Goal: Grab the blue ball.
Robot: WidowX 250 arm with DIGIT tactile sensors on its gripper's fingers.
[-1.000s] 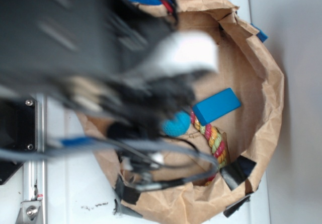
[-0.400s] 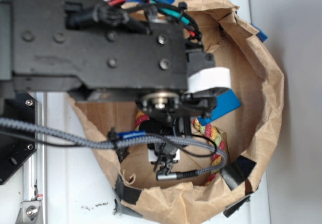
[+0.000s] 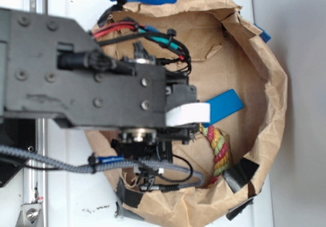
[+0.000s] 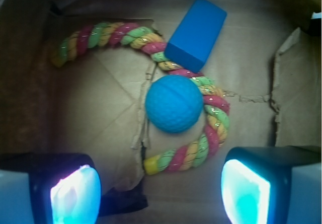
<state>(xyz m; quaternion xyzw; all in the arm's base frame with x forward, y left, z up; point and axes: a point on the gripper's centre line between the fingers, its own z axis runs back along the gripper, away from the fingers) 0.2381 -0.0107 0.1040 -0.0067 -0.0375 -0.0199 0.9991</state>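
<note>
- Step in hand, as we read it: line up over the blue ball (image 4: 174, 103) and come down on it; not gripped yet
- Claw (image 4: 160, 189): pads well apart, nothing between them; wrist view shows one pad (image 4: 75, 193) lower left, the other at lower right, both lit bright; ball sits above the gap, a bit toward the right pad
- To do it well, we'd shift the claw fwd so the ball falls midway btw the pads, then drop straight; pads should meet the ball at its widest part, else a round rubbery-looking thing will likely squirt out
- Watch the rope (image 4: 201, 128): it curls round the ball's right side and underneath, touching or v. near it; a pad coming down on that side could land on rope, not ball; we'd try to put that pad inside the curl, or accept pinching rope w/ ball
- Blue block (image 4: 196, 32) lies just beyond the ball, its near corner over the rope; close to the ball but apart from it; keep pads off it
- Left of the ball: bare paper w/ a torn flap (image 4: 143, 113); free room for the left pad
- Container: brown paper bag (image 3: 270, 84) w/ rolled-down rim, on the white tabletop (image 3: 71, 196); black tape and blue tape bits on its rim
- In the bag: ball roughly central on the floor, rope looped round it, block beside it; nothing else seen
- Exterior view: arm covers the ball; most of the block and a stretch of rope show right of the arm
</note>
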